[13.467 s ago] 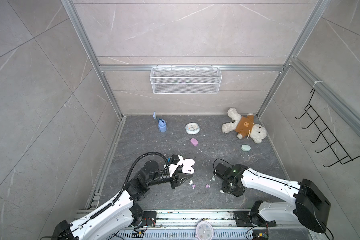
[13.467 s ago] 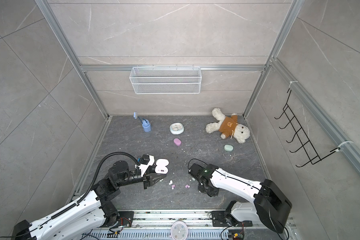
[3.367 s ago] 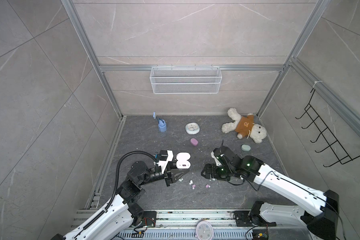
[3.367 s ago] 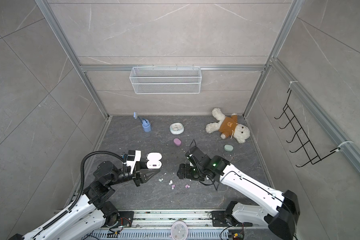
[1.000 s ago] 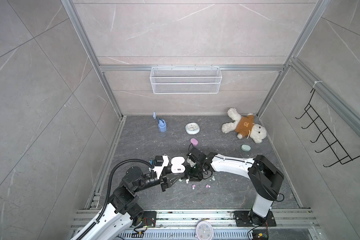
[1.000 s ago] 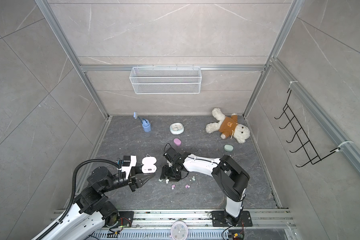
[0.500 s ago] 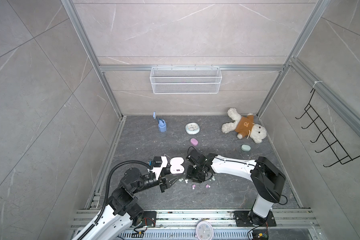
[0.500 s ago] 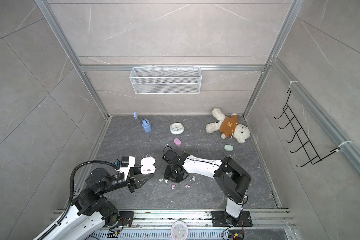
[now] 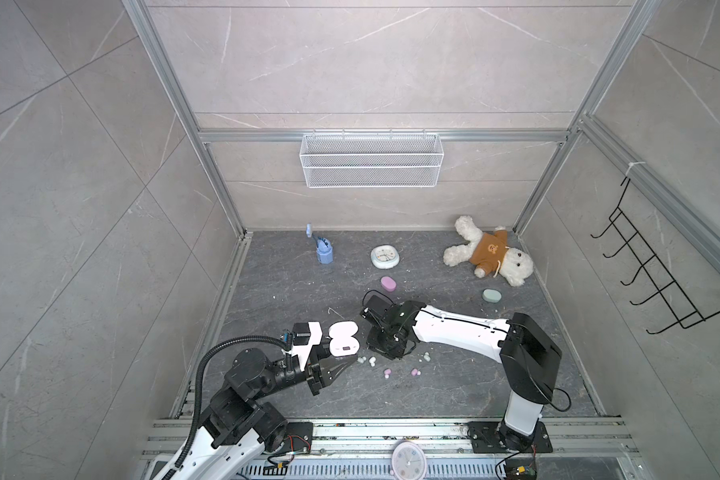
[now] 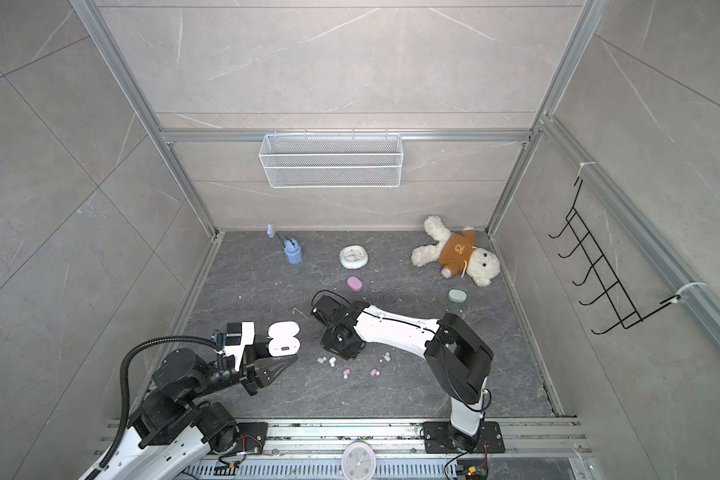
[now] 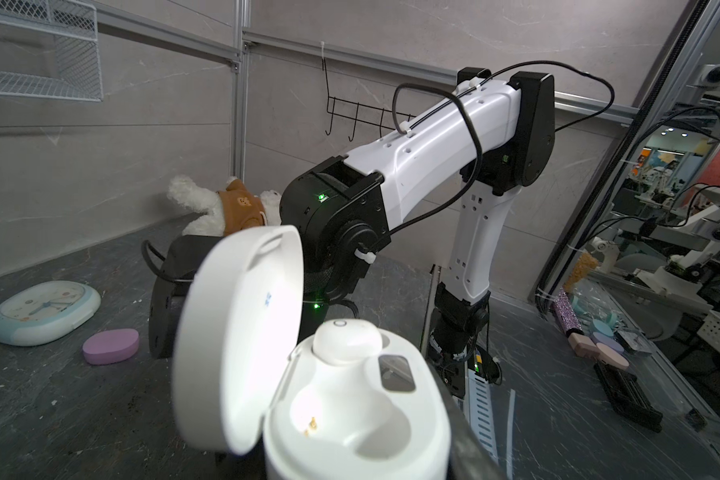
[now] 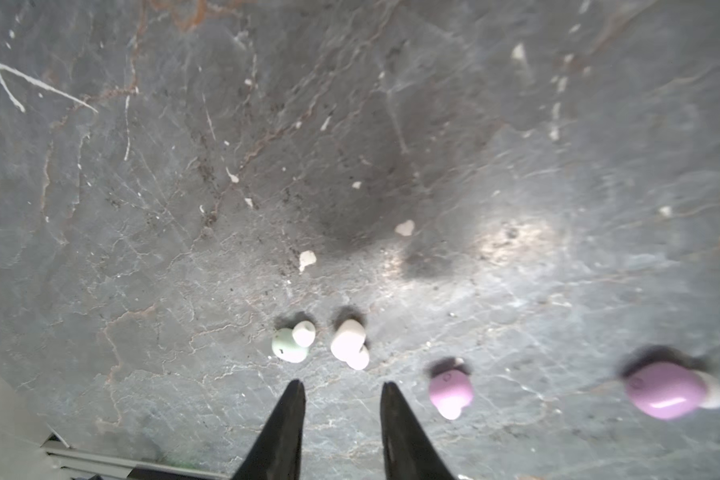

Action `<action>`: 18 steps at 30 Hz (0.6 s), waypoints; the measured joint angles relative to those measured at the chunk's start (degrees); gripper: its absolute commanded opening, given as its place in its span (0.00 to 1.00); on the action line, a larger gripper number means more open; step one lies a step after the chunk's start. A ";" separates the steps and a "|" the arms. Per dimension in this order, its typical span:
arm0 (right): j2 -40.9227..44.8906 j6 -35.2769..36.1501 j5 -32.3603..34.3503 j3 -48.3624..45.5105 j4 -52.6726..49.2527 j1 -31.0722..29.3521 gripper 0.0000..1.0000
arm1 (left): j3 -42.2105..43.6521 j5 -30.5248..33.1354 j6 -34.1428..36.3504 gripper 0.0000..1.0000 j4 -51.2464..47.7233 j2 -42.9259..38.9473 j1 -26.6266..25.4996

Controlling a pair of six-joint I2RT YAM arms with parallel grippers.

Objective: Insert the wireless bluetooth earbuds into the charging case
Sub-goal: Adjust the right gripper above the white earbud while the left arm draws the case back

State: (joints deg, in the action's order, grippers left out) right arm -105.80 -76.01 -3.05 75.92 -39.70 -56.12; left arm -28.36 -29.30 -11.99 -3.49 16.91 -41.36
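White plastic, the open charging case (image 9: 343, 338) sits pinched in the left gripper (image 9: 345, 353) at the lower middle of both top views, with its lid flipped back. 1 seated white earbud (image 11: 347, 341) fills a socket, and the other socket shows its gold contacts. Just right of the case, the right gripper (image 12: 341, 386) points down at the dark stone floor (image 9: 454, 386). Its 2 fingertips are spread with only floor between them, close to a mint earbud (image 12: 289, 347) and a loose white earbud (image 12: 350, 344), with 2 pink earbuds (image 12: 449, 392) lying beside those.
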 measured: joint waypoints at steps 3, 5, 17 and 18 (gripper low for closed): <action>-1.73 -1.25 0.33 0.83 -0.85 -0.63 0.34 | 0.00 0.72 0.00 0.30 -2.21 -2.38 0.00; -2.75 -2.10 0.28 0.92 -1.05 -0.87 0.34 | -0.02 0.85 0.00 0.30 -3.52 -3.76 0.00; -5.92 -5.35 0.33 2.19 -1.90 -1.25 0.33 | -0.68 1.79 0.00 0.30 -8.46 -9.01 0.00; -6.14 -5.46 0.33 2.32 -1.95 -1.25 0.33 | -0.68 1.81 0.00 0.30 -8.55 -9.07 0.00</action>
State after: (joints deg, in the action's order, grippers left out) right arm -111.94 -81.47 -2.72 78.24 -41.65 -57.36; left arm -29.04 -27.49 -11.99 -12.03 7.84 -41.36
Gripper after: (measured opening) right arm 0.330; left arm 0.406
